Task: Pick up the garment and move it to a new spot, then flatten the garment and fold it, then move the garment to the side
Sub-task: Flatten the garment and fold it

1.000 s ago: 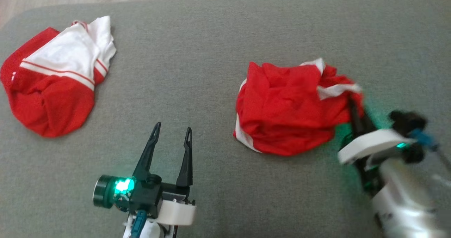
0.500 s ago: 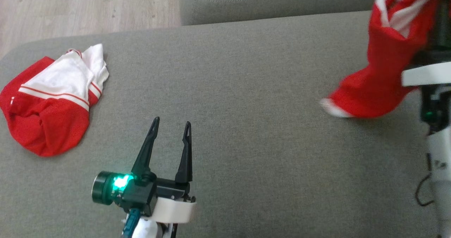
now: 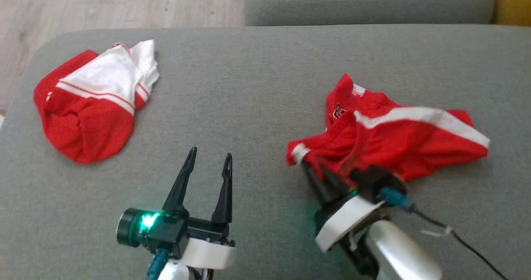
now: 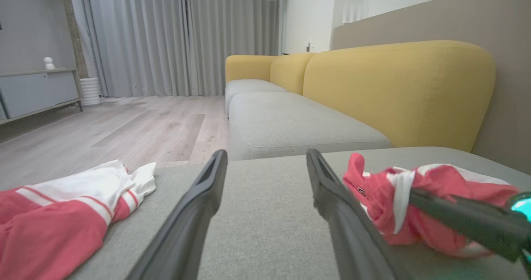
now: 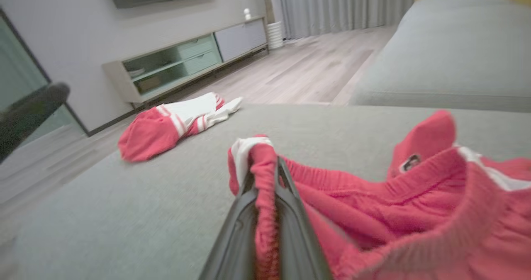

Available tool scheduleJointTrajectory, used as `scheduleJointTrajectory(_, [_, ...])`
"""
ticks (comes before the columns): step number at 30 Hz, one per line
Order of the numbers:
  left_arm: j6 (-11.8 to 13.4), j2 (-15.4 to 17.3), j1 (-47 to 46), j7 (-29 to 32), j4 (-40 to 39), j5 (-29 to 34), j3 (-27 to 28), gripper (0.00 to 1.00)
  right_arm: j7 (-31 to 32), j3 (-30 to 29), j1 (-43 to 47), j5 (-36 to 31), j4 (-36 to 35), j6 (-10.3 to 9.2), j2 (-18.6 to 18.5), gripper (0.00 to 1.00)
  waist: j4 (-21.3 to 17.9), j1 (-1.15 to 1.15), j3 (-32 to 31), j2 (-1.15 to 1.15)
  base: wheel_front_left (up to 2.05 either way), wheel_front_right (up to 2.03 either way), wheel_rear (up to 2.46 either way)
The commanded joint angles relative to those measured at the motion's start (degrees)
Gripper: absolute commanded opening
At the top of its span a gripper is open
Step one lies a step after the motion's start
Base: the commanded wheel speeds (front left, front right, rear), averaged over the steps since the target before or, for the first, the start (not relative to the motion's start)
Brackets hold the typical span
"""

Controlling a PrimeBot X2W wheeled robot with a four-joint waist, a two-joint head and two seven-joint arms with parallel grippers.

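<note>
On the grey seat cushion (image 3: 257, 105), toward its right half, the red garment (image 3: 398, 143) lies in a loose, wrinkled spread. A white stripe runs along its far edge, and a small dark label shows on a flap that sticks up at the back. It looks like a pair of shorts with an elastic waistband.

The right gripper (image 3: 314, 169) comes in low from the near side. Its 2 dark fingers are pinched together on the garment's near-left corner, right at the waistband where a bit of white trim shows. From the right wrist view the red fabric is squeezed between the fingers and bunches over their tips. The rest of the cloth rests on the cushion, trailing off to the right of the grip. A thin black cable (image 3: 456, 238) runs from that wrist across the cushion.

The left gripper (image 3: 210, 153) is well apart from the garment, near the cushion's front edge. Its 2 fingers are spread wide with nothing between them, pointing across bare cushion. It touches neither garment.

Over at the cushion's far left lies a second garment (image 3: 93, 101), red with a white panel and thin stripes, crumpled and far from both grippers. Beyond the cushion I see pale wooden floor (image 3: 116, 2), another grey seat (image 3: 365, 2) and a yellow backrest (image 4: 398, 89).
</note>
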Motion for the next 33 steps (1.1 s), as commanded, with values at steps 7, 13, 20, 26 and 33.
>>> scheduleJointTrajectory(7, [1.31,-0.19,-3.05,-0.46,-1.97,1.59,2.5,1.0,-2.41,4.1,-3.56,-1.26,-0.89,0.39,1.05,1.0,0.35,0.0,-0.05,0.0,0.0,0.0,0.0])
scheduleJointTrajectory(13, [-0.15,-0.19,-7.1,-0.46,-1.72,-4.7,1.06,1.0,-2.51,-6.09,-1.51,-6.22,-8.12,0.39,-1.79,1.0,-3.18,0.0,1.22,0.0,0.0,0.0,0.0])
scheduleJointTrajectory(20, [-2.04,-0.19,-18.42,3.81,8.34,-18.29,-8.24,1.0,-2.52,-19.19,6.1,-10.31,-14.66,0.39,-3.67,1.0,-8.89,0.0,2.73,0.0,0.0,0.0,0.0])
scheduleJointTrajectory(26, [-1.97,-0.19,-28.12,16.29,15.5,-36.45,-16.0,1.0,-2.53,-24.48,9.65,-11.89,-17.13,0.39,-2.42,1.0,-14.14,0.0,4.89,0.0,0.0,0.0,0.0])
scheduleJointTrajectory(33, [1.63,-0.19,-34.72,23.08,21.99,-45.49,-19.06,1.0,-2.53,-25.24,11.23,-12.27,-17.87,0.39,-0.97,1.0,-17.37,0.0,7.17,0.0,0.0,0.0,0.0])
